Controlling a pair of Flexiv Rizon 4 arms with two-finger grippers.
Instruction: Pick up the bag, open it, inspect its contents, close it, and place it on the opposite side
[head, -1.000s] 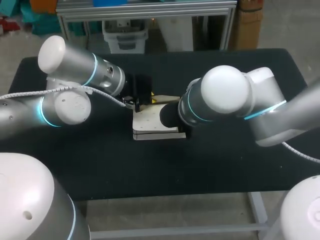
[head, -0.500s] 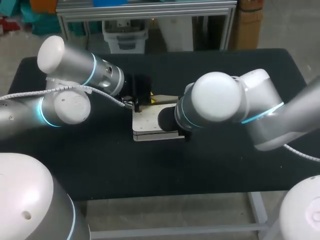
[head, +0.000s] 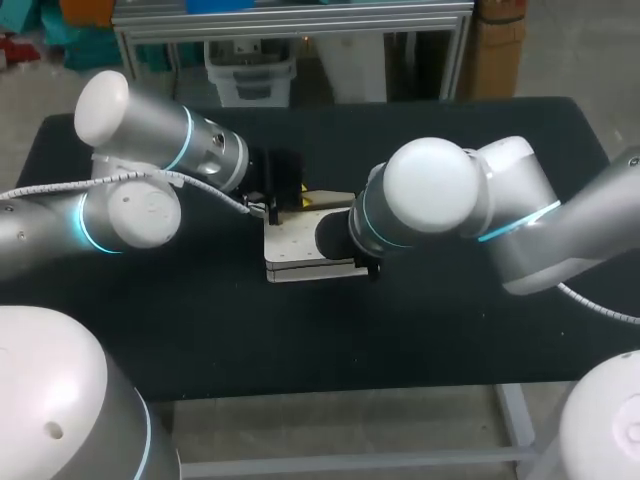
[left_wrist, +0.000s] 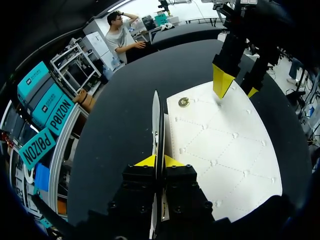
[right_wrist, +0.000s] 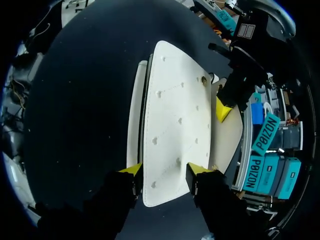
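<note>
Black counter (head: 450, 340), both arms reaching in to its middle. Right arm (head: 430, 190): over the last second its big elbow joint has slid inward, toward the centre and slightly toward the near edge, so it now covers more of the bag's right end in the head view. Left arm (head: 150, 150): no shift seen across the same interval. White quilted bag (head: 300, 248): lies flat at the centre of the counter between the two arms, in the same spot as a second ago, so it has not been lifted or carried to either side. Left fingers (left_wrist: 147, 162): together, clamped on a thin white edge of the bag that stands upright between the yellow tips and is seen edge-on in the left wrist view. The quilted panel lies flat just beside it. Right fingers (right_wrist: 132, 169): apart, straddling the end of the top panel. From the left wrist view one yellow tip comes down onto the panel near the snap and the other sits out by the panel's edge. No pinch from both sides is visible. Round metal snap (left_wrist: 184, 102): on the quilted panel, near the end where the right fingers stand. Judgement: the inward creep of the right arm looks like positioning for a grip on the top panel while the left holds the other edge, i.e. the opening step. Inspecting, closing and moving the bag to the opposite side all remain. Risk: the thin panel may slide off a finger rather than be caught.
</note>
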